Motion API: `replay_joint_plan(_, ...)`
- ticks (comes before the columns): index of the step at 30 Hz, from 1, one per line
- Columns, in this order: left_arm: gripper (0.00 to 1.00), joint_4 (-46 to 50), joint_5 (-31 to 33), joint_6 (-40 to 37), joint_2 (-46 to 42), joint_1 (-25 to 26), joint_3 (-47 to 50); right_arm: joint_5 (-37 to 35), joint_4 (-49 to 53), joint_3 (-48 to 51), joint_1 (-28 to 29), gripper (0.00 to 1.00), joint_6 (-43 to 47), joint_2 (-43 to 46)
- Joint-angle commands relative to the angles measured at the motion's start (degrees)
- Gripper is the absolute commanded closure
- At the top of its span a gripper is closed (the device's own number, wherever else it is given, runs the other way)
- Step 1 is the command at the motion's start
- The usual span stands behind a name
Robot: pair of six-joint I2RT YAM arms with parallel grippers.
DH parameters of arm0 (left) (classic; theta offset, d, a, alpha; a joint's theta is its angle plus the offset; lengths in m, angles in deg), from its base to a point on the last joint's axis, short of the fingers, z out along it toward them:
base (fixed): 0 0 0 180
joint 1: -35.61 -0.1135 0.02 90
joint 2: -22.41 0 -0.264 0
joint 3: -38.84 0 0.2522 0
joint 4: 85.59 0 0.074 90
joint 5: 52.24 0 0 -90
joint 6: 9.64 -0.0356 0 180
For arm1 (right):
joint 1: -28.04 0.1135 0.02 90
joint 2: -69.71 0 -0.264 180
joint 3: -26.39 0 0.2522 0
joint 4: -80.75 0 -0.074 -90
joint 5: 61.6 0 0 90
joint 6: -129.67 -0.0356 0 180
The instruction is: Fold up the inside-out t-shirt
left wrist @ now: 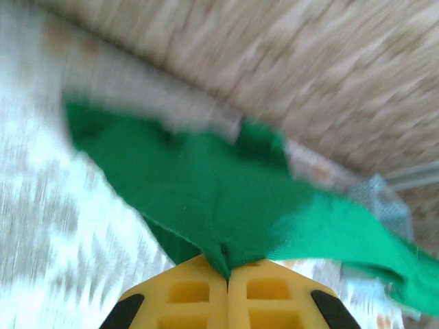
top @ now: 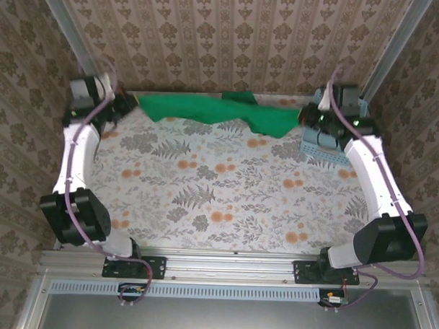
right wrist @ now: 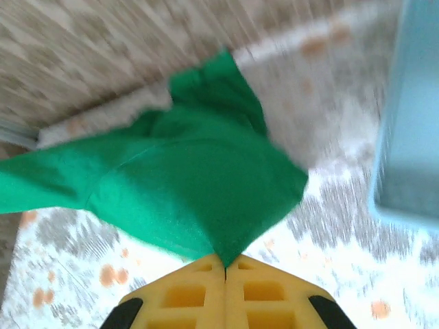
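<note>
Brown damask wallpaper is seen on three sides of a worktop [top: 218, 200] that is covered by a floral cloth of grey leaves and orange blossoms. A plain bright green short-sleeved cloth t-shirt [top: 207, 110] is stretched, wrinkled, along the far edge of the worktop between the two arms. The left end effector [left wrist: 228, 271], with yellow fingers, is clenched on a pinched fold of the green cloth; in the left wrist view the fabric is fanned out from the closed jaws. The right end effector [right wrist: 226, 264] is likewise clenched on the t-shirt, the cloth being gathered to a point where the fingers meet. A light blue plastic lattice basket [top: 324, 150] is set at the far right corner of the worktop, just beside the right end effector, and the shirt's right end is held near it.
</note>
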Motion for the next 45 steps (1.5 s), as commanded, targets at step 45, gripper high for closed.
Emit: replay_joint_plan(45, 0.99, 9.7, 29.0, 19.8, -29.5, 7.3, 43.3, -13.0, 12.8, 3.6, 8.2, 0.99, -6.8, -5.1)
